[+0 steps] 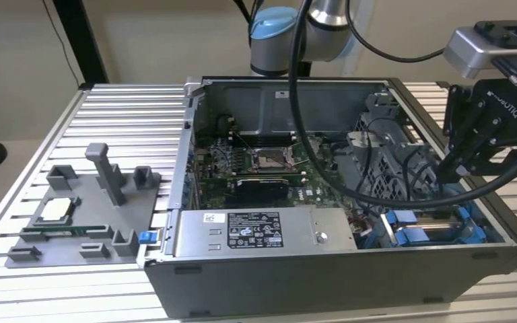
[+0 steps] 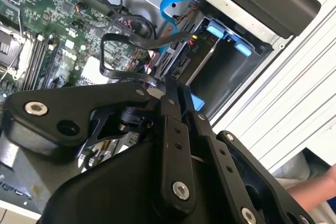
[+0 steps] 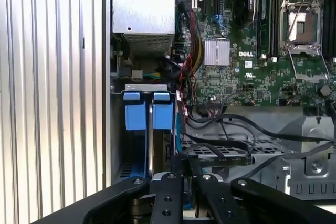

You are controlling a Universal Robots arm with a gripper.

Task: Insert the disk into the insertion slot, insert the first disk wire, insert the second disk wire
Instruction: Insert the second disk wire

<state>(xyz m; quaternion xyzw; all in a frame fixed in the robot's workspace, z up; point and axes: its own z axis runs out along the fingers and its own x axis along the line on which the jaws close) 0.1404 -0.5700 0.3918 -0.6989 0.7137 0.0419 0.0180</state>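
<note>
1. I see my black gripper [image 1: 454, 176] hanging over the open grey computer case [image 1: 330, 282], at the exterior view's right.
2. Its fingers [image 2: 185, 109] are pinched together on the end of a flat black cable [image 2: 126, 38].
3. Just beyond lies the grey sheet-metal insertion slot [image 3: 137, 88], with the silver disk in its bright blue frame [image 3: 149, 116] seated inside.
</note>
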